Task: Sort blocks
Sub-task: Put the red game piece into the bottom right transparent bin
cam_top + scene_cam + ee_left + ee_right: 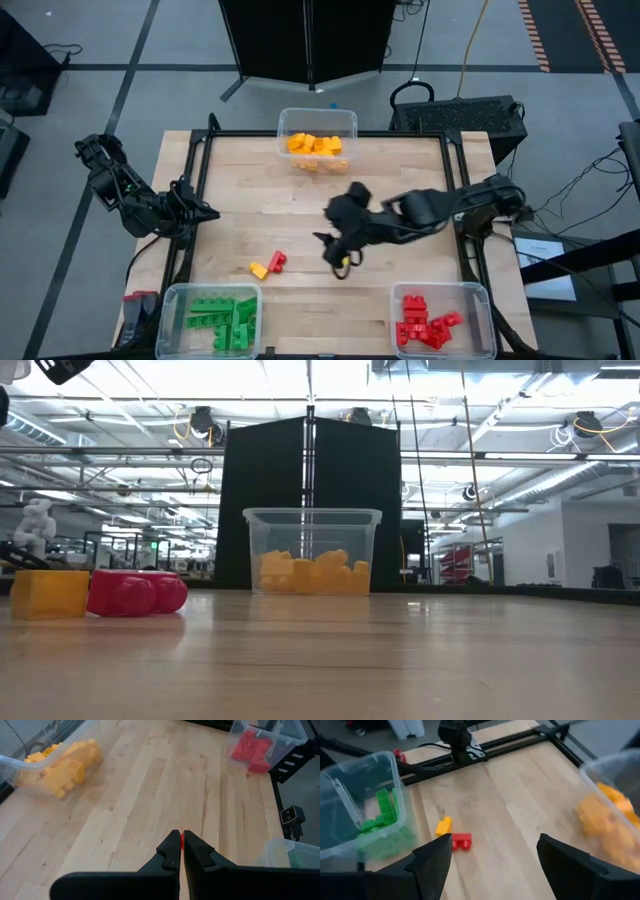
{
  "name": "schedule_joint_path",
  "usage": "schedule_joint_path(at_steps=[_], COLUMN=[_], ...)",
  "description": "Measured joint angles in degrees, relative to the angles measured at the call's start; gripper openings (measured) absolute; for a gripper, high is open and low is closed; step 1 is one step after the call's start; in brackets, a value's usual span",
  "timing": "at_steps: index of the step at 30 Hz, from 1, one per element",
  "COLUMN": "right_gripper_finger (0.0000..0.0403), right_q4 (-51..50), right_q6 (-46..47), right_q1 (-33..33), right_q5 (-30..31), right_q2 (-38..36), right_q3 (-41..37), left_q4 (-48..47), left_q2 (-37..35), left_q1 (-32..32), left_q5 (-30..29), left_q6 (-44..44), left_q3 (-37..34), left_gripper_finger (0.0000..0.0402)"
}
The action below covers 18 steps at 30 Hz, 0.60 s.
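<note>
The blocks are mostly lying sorted already: green ones in the bin (pixel 172 305) at the near left corner, yellow-orange ones in the bin (pixel 350 122) at the far edge, red ones in the bin (pixel 480 296) at the near right corner. Only 2 are sitting loose on the table (pixel 400 180), a yellow block (pixel 259 270) and a red block (pixel 277 262), touching each other just in front of the green bin's far side.

Going left to right, the left gripper (pixel 205 212) is waiting at the table's left rail with its fingers pressed together, as the left wrist view shows (pixel 181 847). The loose pair is lying near it, toward the near edge and a little inward. The 2 blocks are forming a short line running slantwise, yellow end nearer the green bin, red end nearer the table's middle.

The right gripper (pixel 338 262) is hanging over the middle of the table with its fingers spread wide and nothing between them; the right wrist view is looking past them (pixel 492 855) at the pair, red block (pixel 461 841) nearer and yellow block (pixel 443 826) beyond it. From this gripper the pair lies to the left at about the same depth, with bare wood between.

Judging by this, the right arm is better placed for the next pick, and the red block is the likelier target, since it is facing the open fingers first and its bin is on that arm's own side.
</note>
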Motion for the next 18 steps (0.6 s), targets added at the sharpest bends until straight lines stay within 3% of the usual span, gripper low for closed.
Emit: schedule_joint_path(at_steps=[8,18], right_gripper_finger=[0.0281,0.0281], right_q4=[8.95,16.21], right_q6=[-20.74,-36.23], right_q1=[-4.25,-8.70], right_q5=[-7.31,-18.73], right_q2=[8.03,18.33], right_q3=[0.00,-0.04], left_q4=[0.02,0.00], left_q2=[0.02,0.00], left_q1=[0.00,-0.01], left_q5=[0.02,0.05], left_q6=[-0.27,-0.31], left_q3=[0.00,0.00], left_gripper_finger=[0.0003,0.0003])
